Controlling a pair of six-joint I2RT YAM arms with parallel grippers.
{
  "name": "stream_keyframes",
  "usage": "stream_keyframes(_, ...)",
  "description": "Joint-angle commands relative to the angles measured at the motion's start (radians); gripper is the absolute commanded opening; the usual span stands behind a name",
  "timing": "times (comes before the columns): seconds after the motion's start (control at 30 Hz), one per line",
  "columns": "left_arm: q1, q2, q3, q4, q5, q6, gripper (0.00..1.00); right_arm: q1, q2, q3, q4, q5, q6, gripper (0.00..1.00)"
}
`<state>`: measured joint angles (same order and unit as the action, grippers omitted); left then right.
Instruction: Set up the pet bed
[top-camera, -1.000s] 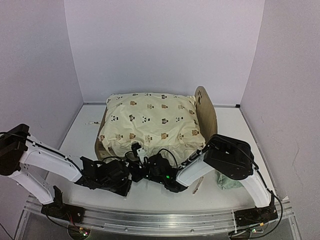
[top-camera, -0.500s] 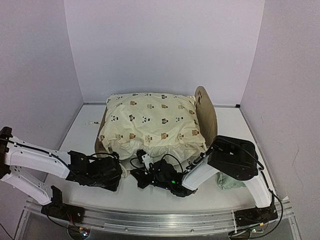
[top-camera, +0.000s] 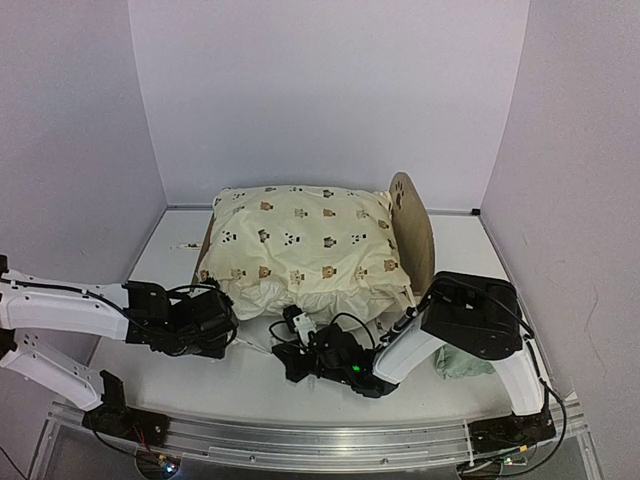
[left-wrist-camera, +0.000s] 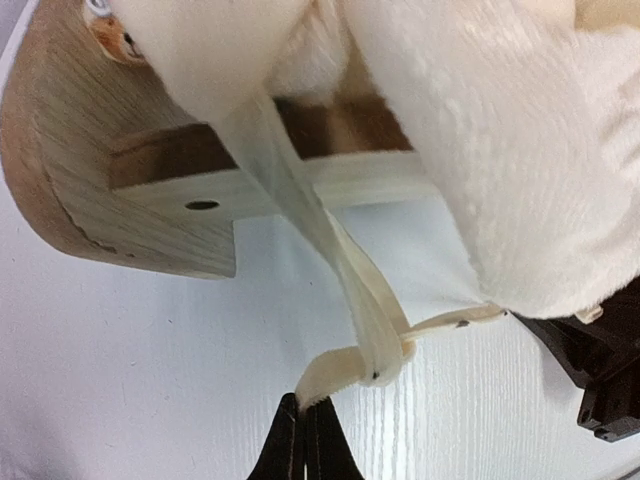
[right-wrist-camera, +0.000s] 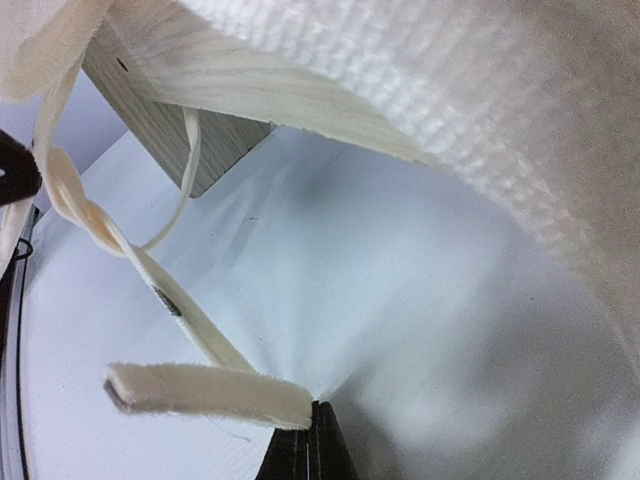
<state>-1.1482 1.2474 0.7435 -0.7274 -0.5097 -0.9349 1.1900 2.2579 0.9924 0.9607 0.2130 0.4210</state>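
Note:
The pet bed (top-camera: 412, 236) stands mid-table, its arched paw-print headboard at the right, with the cream bear-print cushion (top-camera: 300, 245) heaped over it. In the left wrist view a light-wood frame end (left-wrist-camera: 90, 180) and the cushion's plush underside (left-wrist-camera: 500, 150) show above. My left gripper (left-wrist-camera: 305, 408) is shut on a cream cushion tie (left-wrist-camera: 345, 300) that is knotted round a second strap. My right gripper (right-wrist-camera: 316, 412) is shut on the end of another tie (right-wrist-camera: 200, 390) below a wooden frame leg (right-wrist-camera: 170, 95). Both grippers (top-camera: 236, 330) (top-camera: 283, 354) sit low at the bed's near side.
A small mint green pillow (top-camera: 462, 362) lies at the near right, partly behind the right arm. White walls close in the table on three sides. The right arm's black wrist (left-wrist-camera: 600, 365) shows at the left wrist view's right edge.
The left arm has drawn back to the left and the right gripper has pulled toward the near edge, so the two grippers moved apart with the ties in them.

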Motion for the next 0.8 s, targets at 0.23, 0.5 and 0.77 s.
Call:
stream_keyframes(0.23,0.098,-0.051,0.168,-0.186,-0.153,0.055,0.00,0.008,-0.095,-0.091,0.007,0.018,0.015,0.00)
stream_keyframes(0.5,0.168,-0.057,0.303,-0.293,-0.261,0.046,0.00,0.013,-0.103,-0.136,0.007,-0.027,0.012,0.00)
stream_keyframes(0.77,0.214,-0.076,0.415,-0.429,-0.383,-0.042,0.00,0.040,-0.110,-0.172,-0.003,-0.064,0.001,0.00)
